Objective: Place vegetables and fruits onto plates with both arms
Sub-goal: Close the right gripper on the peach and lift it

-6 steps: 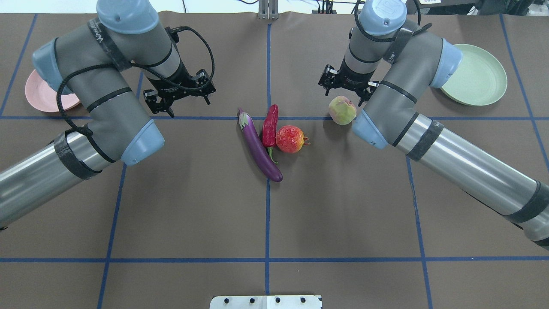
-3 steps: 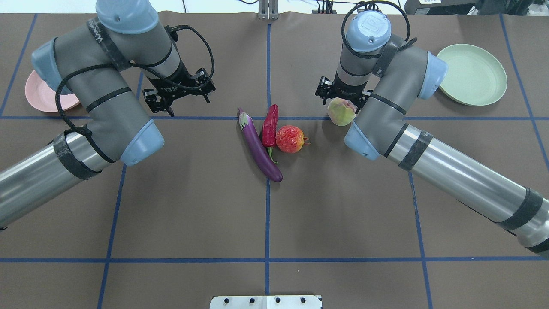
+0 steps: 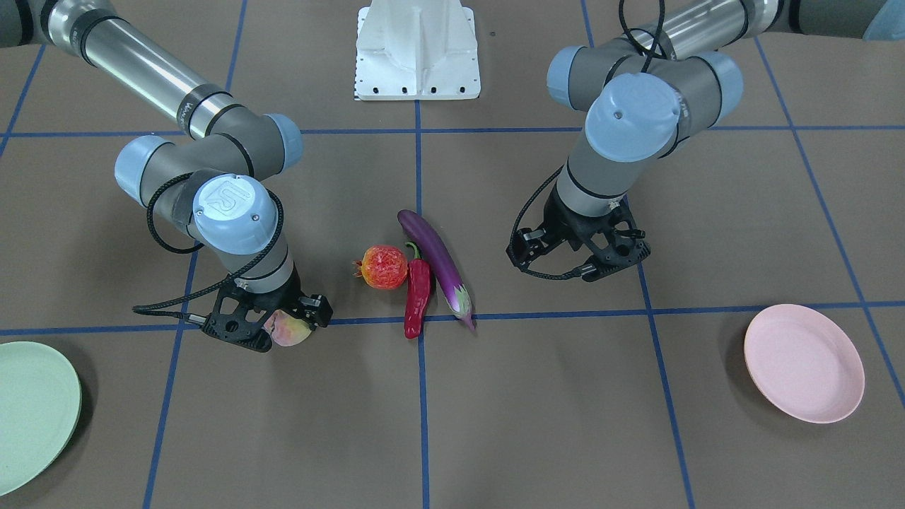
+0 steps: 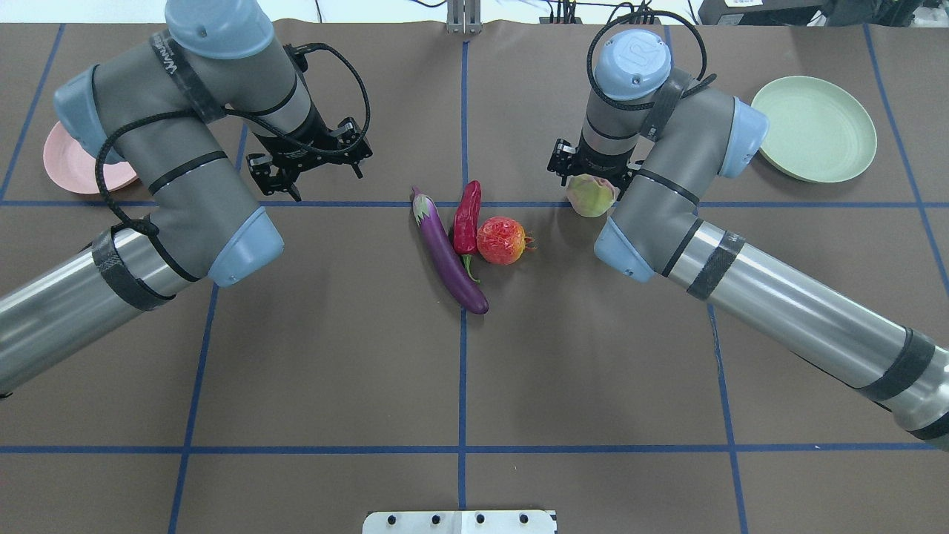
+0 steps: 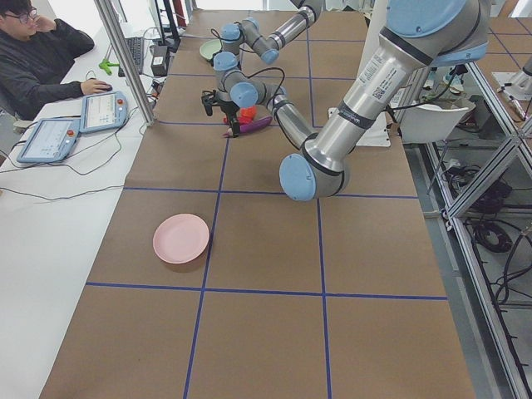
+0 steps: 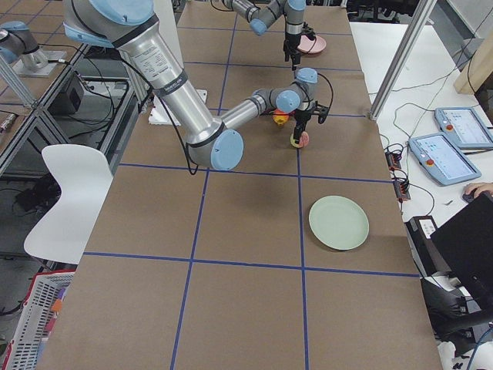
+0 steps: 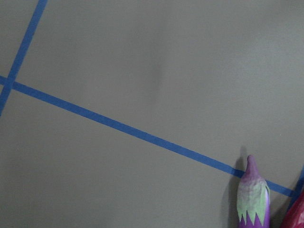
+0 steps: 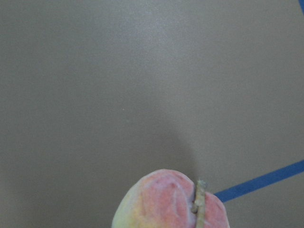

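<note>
Peach (image 3: pixel 291 331): round, matte, yellow-green with a pink blush and a dry stem stub. It sits on the table on a blue tape line, toward the robot's right of centre. The right gripper (image 3: pixel 277 324) is down over it, jaws spread wide with one finger on each side. I cannot tell if the pads touch the skin.

Toward the centre, three items are packed close together:
- Pomegranate (image 4: pixel 502 240): round, red-orange, mottled, with a small crown.
- Chili (image 4: pixel 467 219): wrinkled glossy red with a curved green stem, lying between the other two.
- Eggplant (image 4: pixel 448 252): long, slim, glossy purple, with a pale green-lilac cap.

The left gripper (image 3: pixel 574 261) hangs over bare table, to the robot's left of the eggplant. Its jaws are wide apart and hold nothing.

Both plates are round, shallow and matte, and neither has anything on it.
- Green plate (image 4: pixel 815 139): far right of the table.
- Pink plate (image 3: pixel 804 363): far left, partly hidden behind the left arm in the overhead view.

The table (image 4: pixel 334 356) has a flat brown cover with a blue tape grid.
</note>
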Robot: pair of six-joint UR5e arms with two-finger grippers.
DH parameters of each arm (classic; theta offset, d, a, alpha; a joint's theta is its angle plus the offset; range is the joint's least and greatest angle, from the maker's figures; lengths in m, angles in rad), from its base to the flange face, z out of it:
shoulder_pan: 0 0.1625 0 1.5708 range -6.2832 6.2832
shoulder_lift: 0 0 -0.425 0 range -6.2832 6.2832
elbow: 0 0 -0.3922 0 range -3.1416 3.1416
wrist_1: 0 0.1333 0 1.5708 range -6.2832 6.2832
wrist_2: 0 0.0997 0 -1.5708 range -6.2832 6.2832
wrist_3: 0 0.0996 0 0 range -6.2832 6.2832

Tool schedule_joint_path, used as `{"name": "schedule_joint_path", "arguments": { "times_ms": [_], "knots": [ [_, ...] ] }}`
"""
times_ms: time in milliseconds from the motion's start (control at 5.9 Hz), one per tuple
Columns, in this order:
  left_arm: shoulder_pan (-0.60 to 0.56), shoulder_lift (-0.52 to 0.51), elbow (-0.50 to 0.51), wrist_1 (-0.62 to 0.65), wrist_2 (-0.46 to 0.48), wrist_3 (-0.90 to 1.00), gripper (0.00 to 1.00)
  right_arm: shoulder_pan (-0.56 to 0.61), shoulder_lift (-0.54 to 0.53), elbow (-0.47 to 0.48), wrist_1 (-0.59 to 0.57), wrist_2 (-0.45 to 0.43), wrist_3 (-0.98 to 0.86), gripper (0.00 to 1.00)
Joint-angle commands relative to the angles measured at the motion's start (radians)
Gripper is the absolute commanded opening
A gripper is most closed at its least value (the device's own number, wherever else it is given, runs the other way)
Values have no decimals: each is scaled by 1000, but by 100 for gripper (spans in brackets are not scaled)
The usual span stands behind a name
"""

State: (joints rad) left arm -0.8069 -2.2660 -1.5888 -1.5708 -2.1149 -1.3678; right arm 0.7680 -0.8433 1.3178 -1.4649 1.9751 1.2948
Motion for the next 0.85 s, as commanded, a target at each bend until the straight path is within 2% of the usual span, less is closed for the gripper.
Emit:
{"name": "schedule_joint_path", "arguments": {
  "times_ms": [0,169,339,678],
  "knots": [
    [0,-1,-5,0,1,-5,100,-1,1,3,1,-10,0,16],
    [0,-1,-7,0,3,-7,100,-12,-3,12,2,-54,0,0],
    [6,-6,-5,0,1,-35,100,0,-5,30,2,-50,0,0],
    [78,-71,42,0,22,-109,100,126,-25,107,2,70,-18,0]
  ]
}}
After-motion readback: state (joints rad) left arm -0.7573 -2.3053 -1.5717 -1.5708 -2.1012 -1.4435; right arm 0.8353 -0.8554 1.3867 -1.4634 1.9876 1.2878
